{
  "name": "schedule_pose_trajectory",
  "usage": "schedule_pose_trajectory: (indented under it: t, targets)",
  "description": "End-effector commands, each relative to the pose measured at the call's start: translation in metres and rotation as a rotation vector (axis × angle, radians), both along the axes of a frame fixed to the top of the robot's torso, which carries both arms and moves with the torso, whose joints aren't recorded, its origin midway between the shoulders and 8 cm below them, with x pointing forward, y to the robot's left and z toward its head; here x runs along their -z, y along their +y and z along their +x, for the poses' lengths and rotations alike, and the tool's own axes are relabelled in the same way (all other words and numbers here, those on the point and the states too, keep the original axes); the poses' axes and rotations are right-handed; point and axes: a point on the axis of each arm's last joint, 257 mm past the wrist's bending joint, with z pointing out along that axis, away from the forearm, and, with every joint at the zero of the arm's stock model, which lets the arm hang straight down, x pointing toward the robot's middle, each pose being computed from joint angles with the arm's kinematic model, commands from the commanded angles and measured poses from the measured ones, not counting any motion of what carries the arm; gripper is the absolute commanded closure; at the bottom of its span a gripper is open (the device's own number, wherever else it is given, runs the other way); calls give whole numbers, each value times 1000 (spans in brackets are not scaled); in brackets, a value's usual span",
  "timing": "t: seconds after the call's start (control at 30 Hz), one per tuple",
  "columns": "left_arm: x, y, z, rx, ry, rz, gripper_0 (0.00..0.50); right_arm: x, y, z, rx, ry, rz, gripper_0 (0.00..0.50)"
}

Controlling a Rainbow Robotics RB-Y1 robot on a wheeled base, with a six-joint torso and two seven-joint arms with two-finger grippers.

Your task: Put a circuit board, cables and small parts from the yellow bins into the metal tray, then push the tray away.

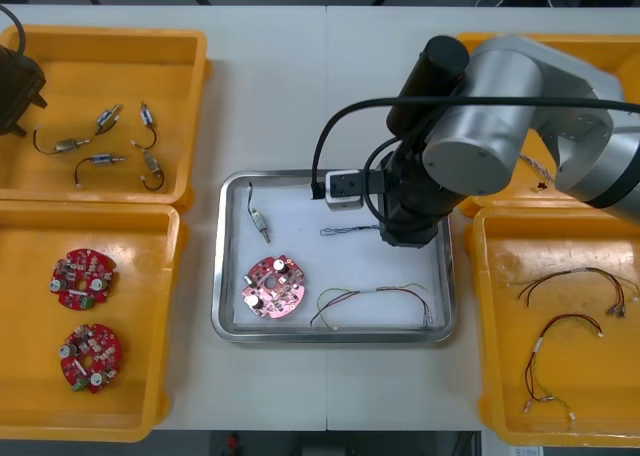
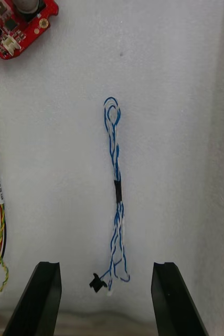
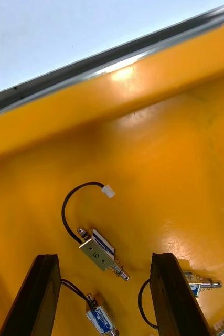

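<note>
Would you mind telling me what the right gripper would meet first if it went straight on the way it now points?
Probably the twisted blue and white cable, lying between the fingers of the open right gripper on the metal tray and its white floor; depth is unclear, so the fingers may land beside it.

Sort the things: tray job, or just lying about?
Job: metal tray holding circuit board, blue and white cable, red and yellow cable, small metal part; right jaws open above it.
Lying about, in yellow bins: spare boards, spare cables, spare parts under left jaws.
</note>
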Motion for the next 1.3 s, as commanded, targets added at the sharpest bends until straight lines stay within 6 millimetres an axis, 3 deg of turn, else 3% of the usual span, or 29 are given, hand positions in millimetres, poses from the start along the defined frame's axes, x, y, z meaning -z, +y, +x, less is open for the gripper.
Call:
schedule_pose_trajectory:
  t: [0.03,0.33,0.47,0.93,1.3]
  targets:
    - [-16,-27,21,-57,-56,-31,0,-64,-9,8,139,-53,93,0]
    - [2,-26,27,-76,-61,-17,0,-97,-50,-6,385,-6,184,0]
    - [12,-28,30,-82,-66,-20,0,-103,-81,-12,532,-5,223,0]
    - [34,-37,22,-91,-29,-47,0,-105,-180,-24,1045,-43,325,0]
    - [45,-31,21,-105,-37,-49,0,-103,-225,-30,1339,-45,424,0]
